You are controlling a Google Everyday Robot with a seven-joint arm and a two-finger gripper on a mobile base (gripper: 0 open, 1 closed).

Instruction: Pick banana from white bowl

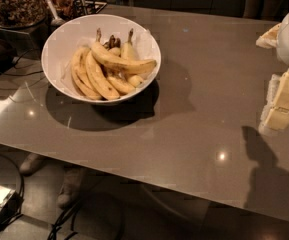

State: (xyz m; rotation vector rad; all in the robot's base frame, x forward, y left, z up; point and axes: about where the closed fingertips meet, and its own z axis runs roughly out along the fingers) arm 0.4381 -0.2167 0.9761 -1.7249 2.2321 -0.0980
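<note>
Gripper (283, 101) at 3 o'clock, fully open; bowl (59, 41) at 10. Approach top banana (121, 62) mid-length, across its curve

Dim, warm scene. Light seems overhead: white bowl (54, 49) casts a dark shadow down-right on the glossy table (199, 89), 2 small glare spots on it. Gripper (279, 115) at the right edge, lit pale, drops its shadow just below.
</note>
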